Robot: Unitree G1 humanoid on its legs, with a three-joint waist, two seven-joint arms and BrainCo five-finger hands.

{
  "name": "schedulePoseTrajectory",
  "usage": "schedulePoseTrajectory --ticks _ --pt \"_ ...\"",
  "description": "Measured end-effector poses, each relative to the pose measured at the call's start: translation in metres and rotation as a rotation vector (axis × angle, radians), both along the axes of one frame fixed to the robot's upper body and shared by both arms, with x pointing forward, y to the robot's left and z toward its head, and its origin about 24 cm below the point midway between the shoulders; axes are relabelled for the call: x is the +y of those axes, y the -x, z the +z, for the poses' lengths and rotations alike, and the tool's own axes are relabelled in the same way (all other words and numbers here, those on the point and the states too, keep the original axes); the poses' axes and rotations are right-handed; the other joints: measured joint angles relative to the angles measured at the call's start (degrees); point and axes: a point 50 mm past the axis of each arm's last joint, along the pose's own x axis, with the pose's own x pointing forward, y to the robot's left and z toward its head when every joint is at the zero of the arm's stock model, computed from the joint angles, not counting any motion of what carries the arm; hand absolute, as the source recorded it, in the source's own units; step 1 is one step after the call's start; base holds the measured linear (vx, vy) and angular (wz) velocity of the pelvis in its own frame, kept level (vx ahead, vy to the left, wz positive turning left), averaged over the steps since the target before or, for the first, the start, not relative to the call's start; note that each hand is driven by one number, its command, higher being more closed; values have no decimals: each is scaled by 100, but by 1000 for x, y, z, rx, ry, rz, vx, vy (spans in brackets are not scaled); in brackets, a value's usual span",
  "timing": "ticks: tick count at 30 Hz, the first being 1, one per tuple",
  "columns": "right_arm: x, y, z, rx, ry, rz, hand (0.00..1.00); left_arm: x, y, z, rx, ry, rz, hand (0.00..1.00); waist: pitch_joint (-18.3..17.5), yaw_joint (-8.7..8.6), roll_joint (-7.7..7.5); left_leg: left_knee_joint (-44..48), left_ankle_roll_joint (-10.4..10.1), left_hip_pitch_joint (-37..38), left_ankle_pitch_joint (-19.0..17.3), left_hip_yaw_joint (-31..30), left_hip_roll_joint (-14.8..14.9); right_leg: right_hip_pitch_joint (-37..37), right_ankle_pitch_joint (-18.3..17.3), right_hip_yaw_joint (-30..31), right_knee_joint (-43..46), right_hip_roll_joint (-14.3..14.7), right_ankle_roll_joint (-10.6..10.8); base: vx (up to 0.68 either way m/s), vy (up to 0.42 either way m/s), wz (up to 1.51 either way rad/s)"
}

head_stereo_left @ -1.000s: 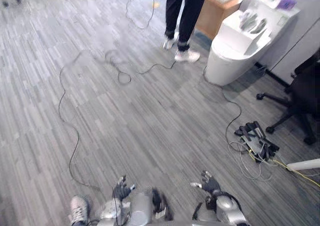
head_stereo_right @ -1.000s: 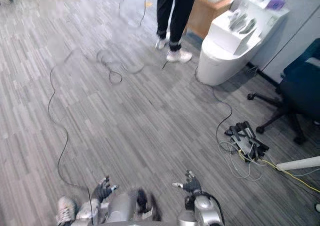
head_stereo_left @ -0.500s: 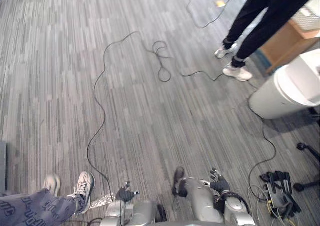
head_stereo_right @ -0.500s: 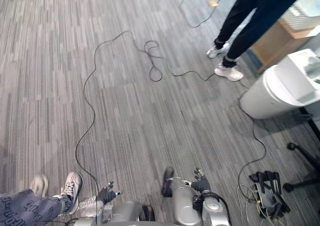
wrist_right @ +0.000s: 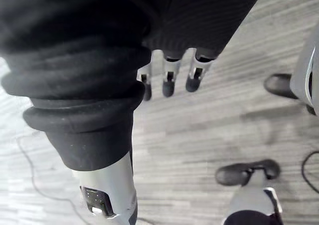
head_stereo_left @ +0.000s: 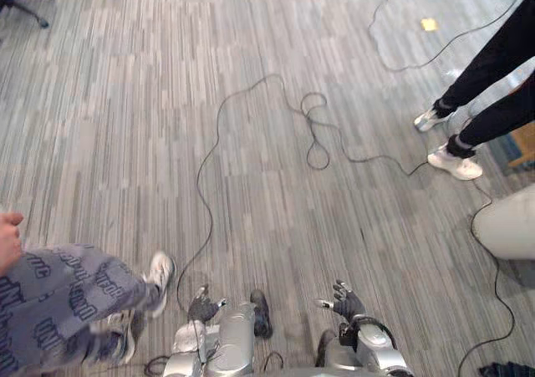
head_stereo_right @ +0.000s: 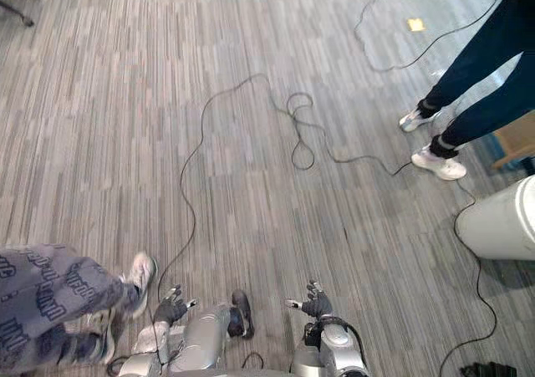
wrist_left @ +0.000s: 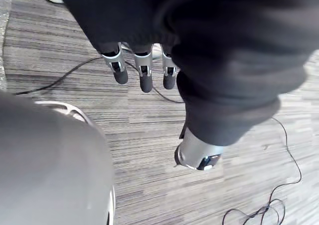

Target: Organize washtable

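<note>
Far left of the washtable (head_stereo_left: 512,225), a person in patterned trousers (head_stereo_left: 63,298) stands close by the robot. The left hand (head_stereo_left: 203,308) hangs low with its fingers loose and straight, holding nothing. The right hand (head_stereo_left: 345,301), nearer the washtable, is likewise slack and empty. A 2nd person (head_stereo_left: 489,76) in dark trousers stands just beyond the toilet's white curved side. The step looks like the approach. Next, the robot should turn right, face the washtable and come within reach.
</note>
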Motion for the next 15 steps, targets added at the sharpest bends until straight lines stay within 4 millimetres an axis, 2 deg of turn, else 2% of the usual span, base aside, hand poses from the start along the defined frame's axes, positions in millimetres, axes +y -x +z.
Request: schedulePoseTrajectory --ticks 1,2,4,5,7,9,10,11,12,13,14,15 --pt "1 1 0 -4 -3 14 0 4 1 0 14 -17 -22 0 -46 -5 -116 -184 23 277 -54 -25 -176 -621 -114 151 1334 -218 -156 264 148 19" --pt "4 2 0 -3 3 35 0 6 4 -2 33 -25 -28 0 -75 -22 -166 -350 38 573 -93 -133 -278 -925 -423 128 2005 -202 -214 322 119 37" --pt "3 2 0 -3 10 49 0 5 6 -3 43 -24 -28 0 -64 -57 -126 -516 80 944 -159 -289 -326 -1094 -798 -298 1986 -136 -353 339 79 51" --pt "3 0 1 -5 6 58 0 5 7 -4 46 -23 -26 0 -67 -53 -117 -592 98 1171 -198 -346 -306 -1283 -969 -693 1657 -48 -472 306 53 53" --pt "3 -4 2 -16 9 64 0 3 10 -7 65 -19 -28 0 -72 -88 -79 -740 -1 1417 -264 -504 -279 -1712 -951 -1101 809 136 -489 423 46 50" --pt "0 -11 6 -38 18 69 0 1 12 -9 80 -15 -33 0 -42 -186 -24 -1000 -143 1781 -341 -728 -242 -2140 -443 -1197 -430 389 -477 545 20 52" --pt "0 -12 6 -41 19 69 0 0 13 -9 82 -15 -36 0 -41 -196 -21 -1057 -221 1904 -384 -788 -236 -2218 -261 -1182 -753 476 -475 584 -28 63" --pt "0 -13 7 -47 20 71 0 0 15 -10 89 -15 -39 0 -43 -222 -20 -1066 -508 2192 -543 -977 -193 -2286 55 -1055 -1096 623 -597 493 -49 62" --pt "0 -13 7 -47 19 71 0 -1 16 -10 94 -16 -42 0 -53 -233 -19 -976 -628 2285 -610 -1077 -162 -2311 143 -998 -1075 681 -734 775 -129 96" --pt "-1 -10 6 -36 22 71 0 1 20 -11 102 -21 -43 0 -140 -278 -59 -429 -861 2271 -739 -1304 -131 -2282 308 -1023 -949 718 -1020 804 -195 114" --pt "-3 -4 3 -21 29 68 0 1 22 -13 112 -20 -42 0 -274 -346 -10 652 -901 1933 -748 -1403 -57 -2167 995 -909 -925 760 -1369 810 -203 109" --pt "-14 -7 4 -25 59 67 0 -9 21 -14 115 8 -39 0 -346 -310 316 1589 -1160 1589 -545 -1328 346 -2002 909 -1040 -842 969 -1364 697 -141 59"
